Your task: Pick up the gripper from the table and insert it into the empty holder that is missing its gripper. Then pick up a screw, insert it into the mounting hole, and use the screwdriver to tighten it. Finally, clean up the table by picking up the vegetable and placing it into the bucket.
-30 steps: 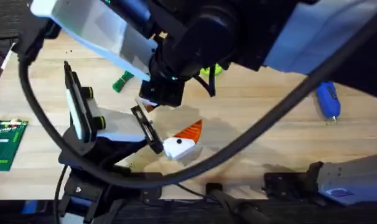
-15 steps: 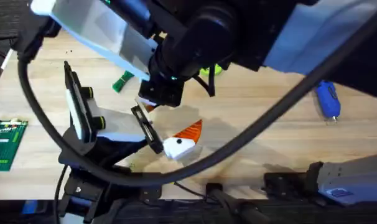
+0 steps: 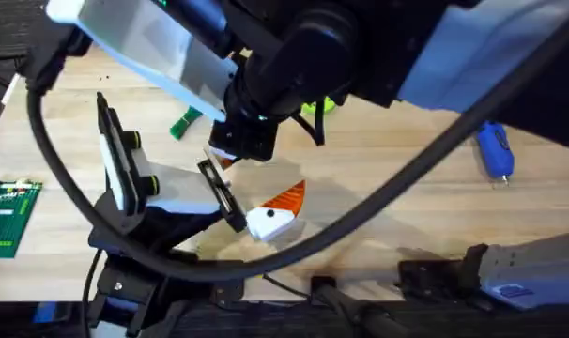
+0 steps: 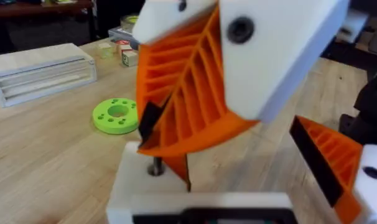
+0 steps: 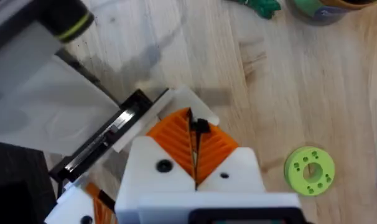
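the right gripper (image 5: 195, 163) is clenched, its orange pads pinching a thin dark piece. the left gripper (image 4: 263, 149) is released (orange pads apart). in the overhead view a dark blurred arm hides the upper middle; the screwdriver (image 3: 495, 150) lies at right on the table (image 3: 388, 178), the vegetable (image 3: 184, 123) partly covered at upper left.

Blue screwdriver (image 3: 496, 150) lies on the wooden bench (image 3: 388, 197), far right. Green vegetable (image 3: 185, 123) lies near the bucket (image 5: 322, 9). Orange gripper (image 3: 286, 197) sits in the white holder (image 3: 269, 224).
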Robot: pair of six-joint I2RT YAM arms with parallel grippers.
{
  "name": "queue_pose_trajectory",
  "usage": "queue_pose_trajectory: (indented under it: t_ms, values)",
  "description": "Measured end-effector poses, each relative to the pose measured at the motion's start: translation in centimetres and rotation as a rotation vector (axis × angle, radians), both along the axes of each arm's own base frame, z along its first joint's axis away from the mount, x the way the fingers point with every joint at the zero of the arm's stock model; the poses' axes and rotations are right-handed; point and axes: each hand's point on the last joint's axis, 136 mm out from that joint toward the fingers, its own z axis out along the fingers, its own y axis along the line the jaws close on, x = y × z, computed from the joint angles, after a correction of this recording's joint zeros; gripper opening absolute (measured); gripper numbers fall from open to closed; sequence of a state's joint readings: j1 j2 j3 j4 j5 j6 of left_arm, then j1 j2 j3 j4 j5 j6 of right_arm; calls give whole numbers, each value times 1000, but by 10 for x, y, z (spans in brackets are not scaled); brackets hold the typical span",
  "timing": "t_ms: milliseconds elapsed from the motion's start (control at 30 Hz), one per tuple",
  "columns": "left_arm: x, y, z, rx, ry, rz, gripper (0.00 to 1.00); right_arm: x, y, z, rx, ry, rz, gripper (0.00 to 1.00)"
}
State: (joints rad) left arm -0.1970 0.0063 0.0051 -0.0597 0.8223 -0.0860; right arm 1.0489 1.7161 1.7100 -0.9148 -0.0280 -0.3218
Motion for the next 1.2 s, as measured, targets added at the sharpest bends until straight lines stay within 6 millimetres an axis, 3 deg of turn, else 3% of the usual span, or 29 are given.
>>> queue_pose_trajectory:
  t_ms: [1200]
  values:
    - [0,0,0,1,-4,-1,993,-1,-3,-7,-15,5,-2,7]
